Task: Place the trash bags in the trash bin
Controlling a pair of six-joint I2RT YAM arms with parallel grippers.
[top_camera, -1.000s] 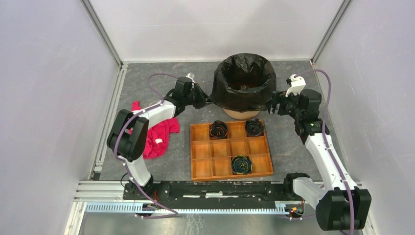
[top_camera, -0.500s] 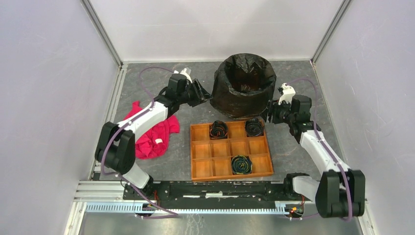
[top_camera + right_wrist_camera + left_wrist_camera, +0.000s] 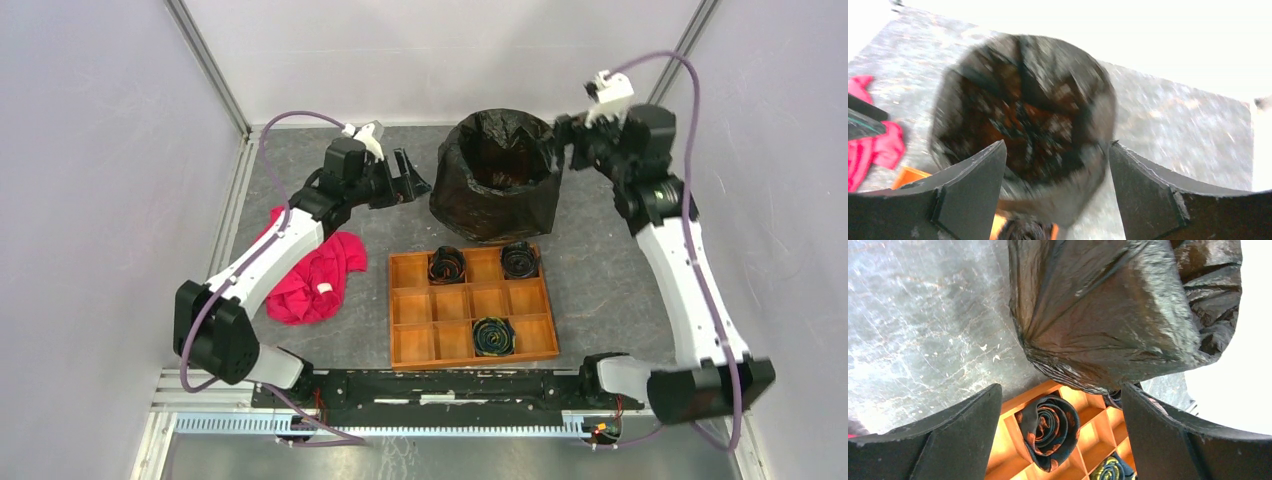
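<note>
The black glossy trash bag point(image 3: 495, 190) lines the trash bin and drapes over its outside down to the table. The bin itself is covered; only an orange-brown tint shows through the film inside. My left gripper point(image 3: 412, 186) stands open just left of the bag, apart from it, with nothing between its fingers. In the left wrist view the bag's wrinkled side point(image 3: 1098, 315) fills the top, beyond the open gripper point(image 3: 1060, 390). My right gripper point(image 3: 560, 140) hovers open at the bag's upper right rim. The right wrist view is blurred; the bag's mouth point(image 3: 1023, 115) lies beyond the open gripper point(image 3: 1057, 145).
A compartmented wooden tray point(image 3: 400, 300) sits in front of the bin, with three rolled dark ties point(image 3: 447, 264) in its cells. A red cloth point(image 3: 315, 275) lies at the left under my left arm. Walls close in on three sides.
My left gripper let go of the bag, opened and drew back to the left. My right arm rose from the bin's lower right side to its rim. The bag's skirt now reaches the table.
</note>
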